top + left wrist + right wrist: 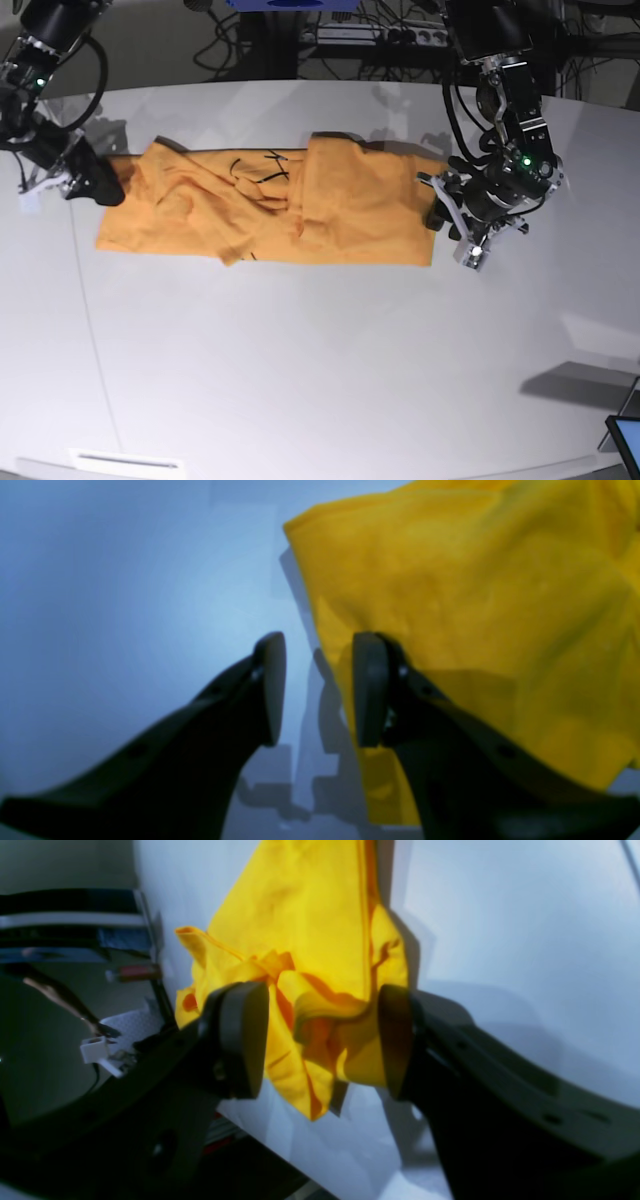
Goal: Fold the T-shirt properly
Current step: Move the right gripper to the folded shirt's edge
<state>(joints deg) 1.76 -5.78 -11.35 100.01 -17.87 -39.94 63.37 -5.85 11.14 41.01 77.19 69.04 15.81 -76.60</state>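
Our right hand stands open, its fingers either side of a bunched end of the T-shirt without pinching it. Our left hand is open too, at the shirt's opposite end, one finger over the cloth. The shirt lies partly folded, stretched along the white desk between both hands.

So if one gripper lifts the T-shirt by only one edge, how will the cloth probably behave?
The T-shirt will probably hang limp: in the right wrist view its edge already bunches into soft folds. It looks thin and light, lying nearly flat on the table. The folded layers would likely slide apart rather than lift as one piece.
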